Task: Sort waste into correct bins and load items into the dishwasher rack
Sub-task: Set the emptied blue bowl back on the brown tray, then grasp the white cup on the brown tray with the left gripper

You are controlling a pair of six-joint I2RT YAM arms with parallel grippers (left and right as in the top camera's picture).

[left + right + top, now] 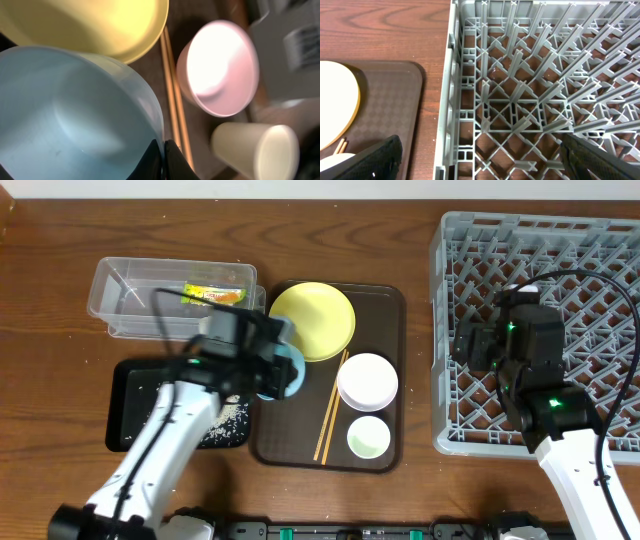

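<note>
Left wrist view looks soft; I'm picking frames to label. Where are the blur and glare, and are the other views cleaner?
Left wrist: white bowl blown out with a pink cast, cup and light blue bowl soft, top right corner smeared. Overhead: evenly lit, sharp. Right wrist: dishwasher rack crisp.

A narrow strip of bare counter (418, 380) runs between the brown serving tray (385, 305) and the grey rack (530, 221). Upright pegs (520, 65) fill the rack floor. A plate (312, 320), blue bowl (293, 375), white bowl (367, 380), cup (368, 438) and chopsticks (330, 415) crowd the tray.

The table (60, 240) is dark reddish-brown wood with a clear grain running along its length. Even light falls across it, casting only soft shadows.
</note>
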